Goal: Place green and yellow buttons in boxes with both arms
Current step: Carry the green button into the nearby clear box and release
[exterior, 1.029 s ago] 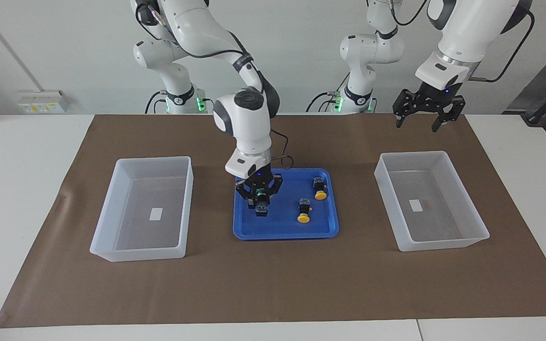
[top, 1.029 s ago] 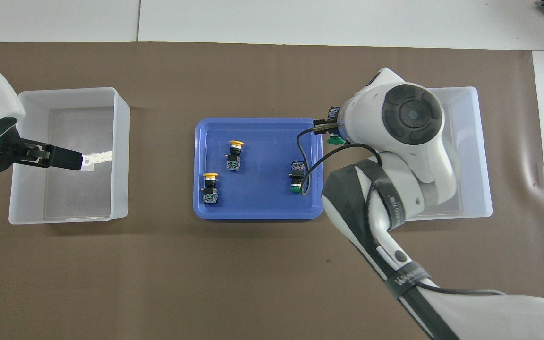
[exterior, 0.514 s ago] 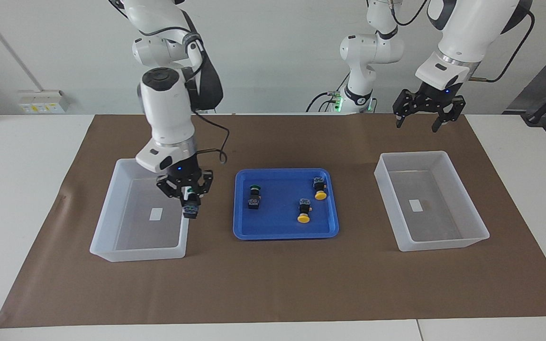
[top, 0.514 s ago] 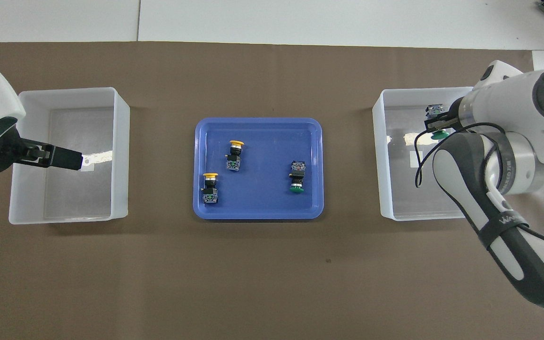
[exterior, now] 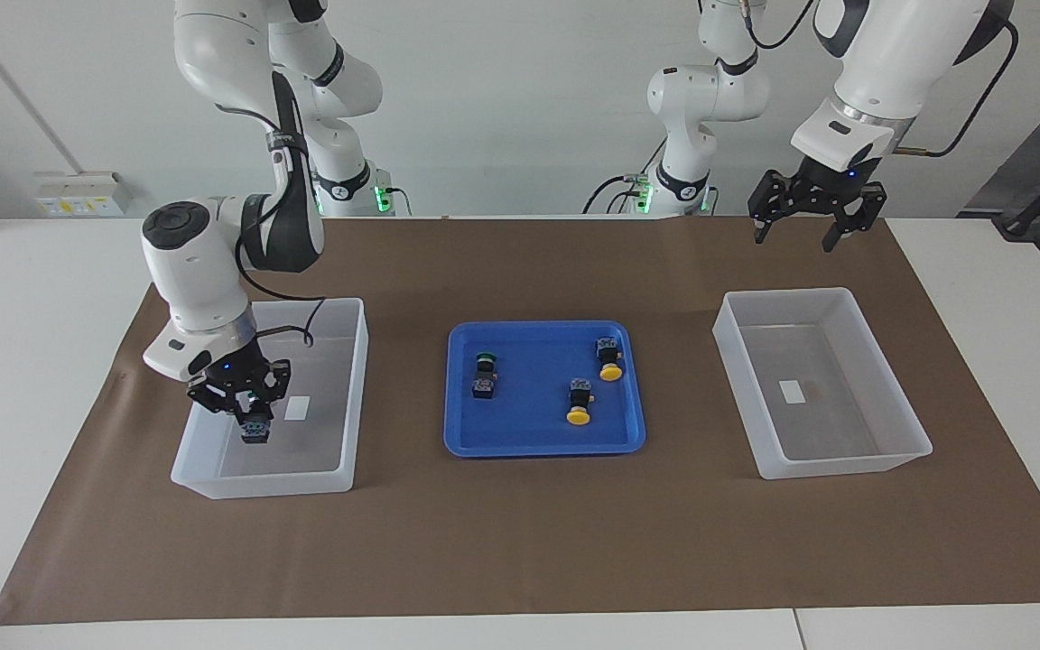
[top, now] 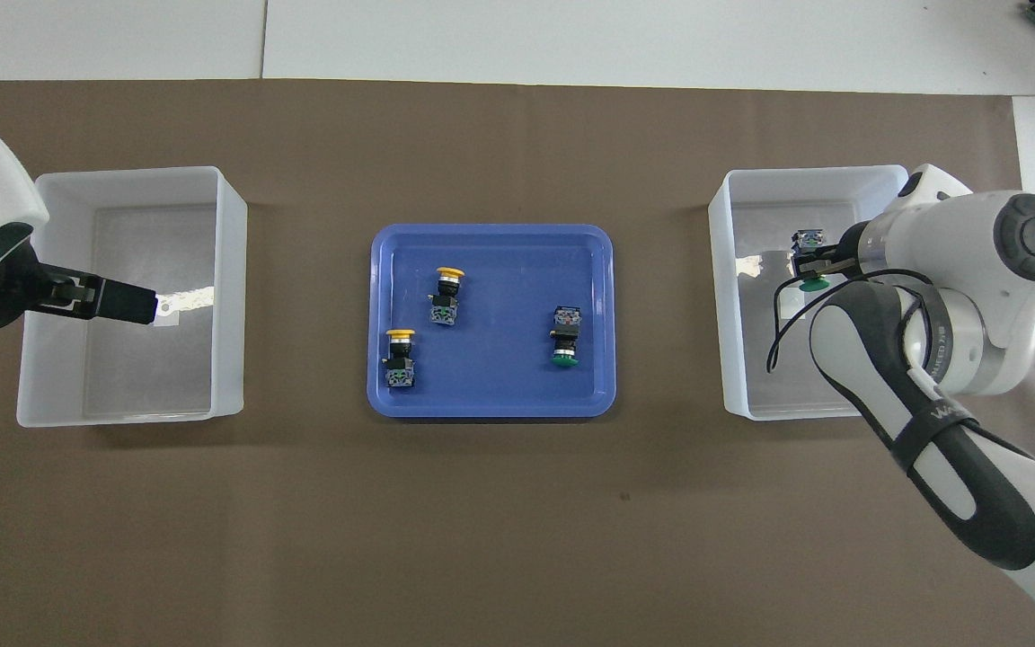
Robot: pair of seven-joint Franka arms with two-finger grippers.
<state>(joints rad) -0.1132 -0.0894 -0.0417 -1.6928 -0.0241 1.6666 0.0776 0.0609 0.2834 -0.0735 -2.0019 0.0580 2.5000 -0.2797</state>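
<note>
Two clear boxes: one (exterior: 213,433) at the right arm's end, with a white label and right gripper (exterior: 245,406) inside, pinching a green button (exterior: 255,430); other (exterior: 881,397) labelled, under spread left gripper (exterior: 804,212). Blue tray (exterior: 610,444) between: one green button (exterior: 484,373), two yellow buttons (exterior: 580,402).

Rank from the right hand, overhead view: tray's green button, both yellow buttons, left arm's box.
Right hand, with held green button, over right-arm-end box:
1. Tray's green button, right-arm end.
2. Yellow button farther from robots.
3. Yellow button nearer robots.
4. Left-arm-end box.
Left hand waits, raised.
</note>
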